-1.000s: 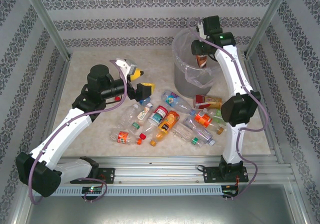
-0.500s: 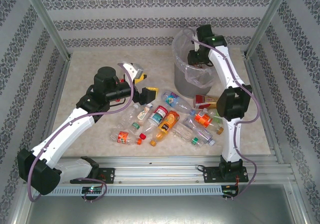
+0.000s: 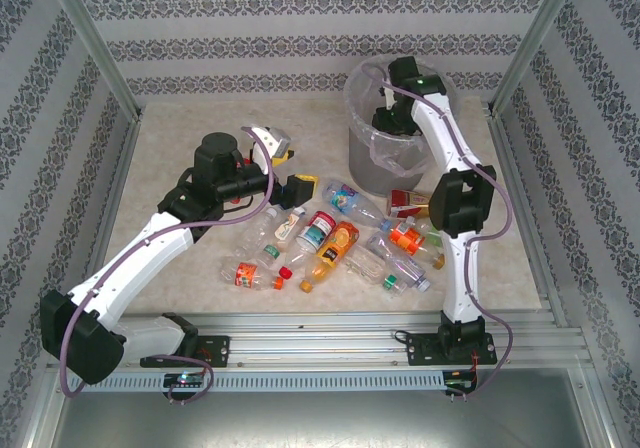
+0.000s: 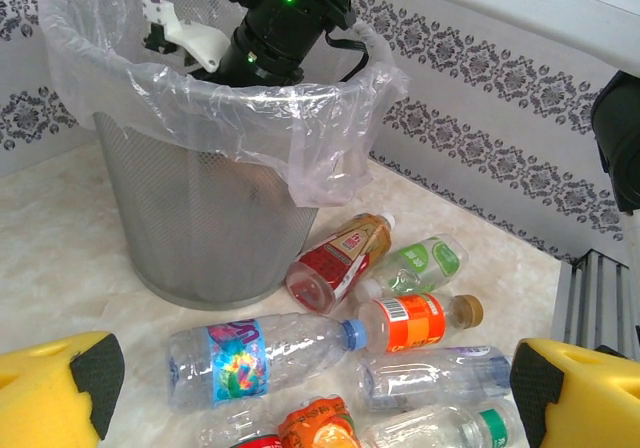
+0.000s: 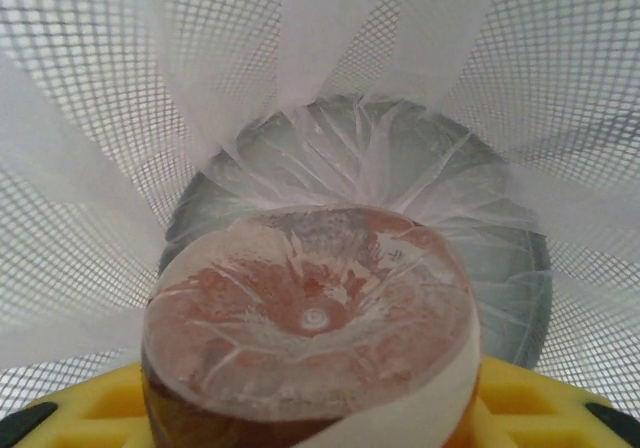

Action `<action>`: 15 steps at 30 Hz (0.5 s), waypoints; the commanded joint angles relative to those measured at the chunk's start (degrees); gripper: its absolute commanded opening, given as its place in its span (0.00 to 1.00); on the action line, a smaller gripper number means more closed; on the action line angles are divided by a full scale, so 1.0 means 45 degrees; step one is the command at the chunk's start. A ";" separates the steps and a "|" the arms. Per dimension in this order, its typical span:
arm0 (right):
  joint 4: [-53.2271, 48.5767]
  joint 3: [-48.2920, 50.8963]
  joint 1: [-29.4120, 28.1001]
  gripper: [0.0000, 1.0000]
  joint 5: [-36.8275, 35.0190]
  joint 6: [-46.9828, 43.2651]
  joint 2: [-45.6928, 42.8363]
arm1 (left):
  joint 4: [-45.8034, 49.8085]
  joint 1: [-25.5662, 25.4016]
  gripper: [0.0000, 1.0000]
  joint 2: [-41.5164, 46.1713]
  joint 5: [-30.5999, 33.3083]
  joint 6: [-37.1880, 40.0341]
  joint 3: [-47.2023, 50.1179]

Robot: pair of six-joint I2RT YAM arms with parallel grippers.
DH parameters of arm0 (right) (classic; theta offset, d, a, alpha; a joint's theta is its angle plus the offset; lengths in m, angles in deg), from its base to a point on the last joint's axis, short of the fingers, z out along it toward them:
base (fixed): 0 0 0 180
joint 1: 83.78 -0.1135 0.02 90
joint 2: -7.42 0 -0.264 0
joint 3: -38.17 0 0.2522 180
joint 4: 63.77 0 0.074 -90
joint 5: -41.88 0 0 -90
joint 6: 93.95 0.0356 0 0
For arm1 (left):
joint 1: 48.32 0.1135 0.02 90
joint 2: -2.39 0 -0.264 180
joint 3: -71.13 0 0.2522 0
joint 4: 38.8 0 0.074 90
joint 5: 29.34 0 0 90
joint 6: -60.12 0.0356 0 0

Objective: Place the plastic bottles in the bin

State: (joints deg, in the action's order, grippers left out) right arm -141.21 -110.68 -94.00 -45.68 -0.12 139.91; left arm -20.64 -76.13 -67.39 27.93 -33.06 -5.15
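Several plastic bottles [image 3: 335, 243] lie in a heap on the table in front of the bin [image 3: 372, 163]. My left gripper [image 3: 290, 168] hangs open above the heap's left end, holding nothing. From the left wrist I look down past the yellow fingers [image 4: 62, 386] at a blue-labelled bottle [image 4: 240, 358], an orange-labelled one [image 4: 415, 320], a green one [image 4: 430, 263] and a red-brown one [image 4: 340, 258]. My right gripper [image 3: 388, 118] reaches down inside the bin. Its yellow pads [image 5: 530, 398] sit against a brown-tinted bottle [image 5: 310, 318], whose base faces the camera above the bag-lined bottom.
The bin's mesh wall [image 4: 200, 208] stands just behind the heap, its clear bag [image 4: 320, 158] draped over the rim. Patterned walls and metal posts [image 3: 95, 48] close in the table. A metal rail [image 3: 330, 333] runs along the near edge.
The right arm has lowered its bottle into the bin. The left gripper has drifted slightly right, toward the heap.
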 commanded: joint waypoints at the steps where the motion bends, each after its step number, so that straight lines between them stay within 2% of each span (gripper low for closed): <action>1: -0.0576 -0.0274 0.0131 0.52 0.0053 0.0261 0.0323 | 0.0213 -0.0208 1.00 -0.0035 0.0201 0.0392 0.0063; 9: -0.0642 -0.0626 0.0143 0.68 0.0044 0.0335 0.0482 | 0.0135 -0.0228 1.00 -0.0234 0.0120 0.0336 0.0115; 15: -0.0883 -0.1005 0.0142 0.76 0.0044 0.0270 0.0143 | 0.0215 -0.0248 1.00 -0.0259 0.0059 0.0394 0.0077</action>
State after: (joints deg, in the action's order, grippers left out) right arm -143.05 -113.23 -94.00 -45.64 0.74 141.50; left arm -20.48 -76.15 -68.74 28.34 -32.82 -5.10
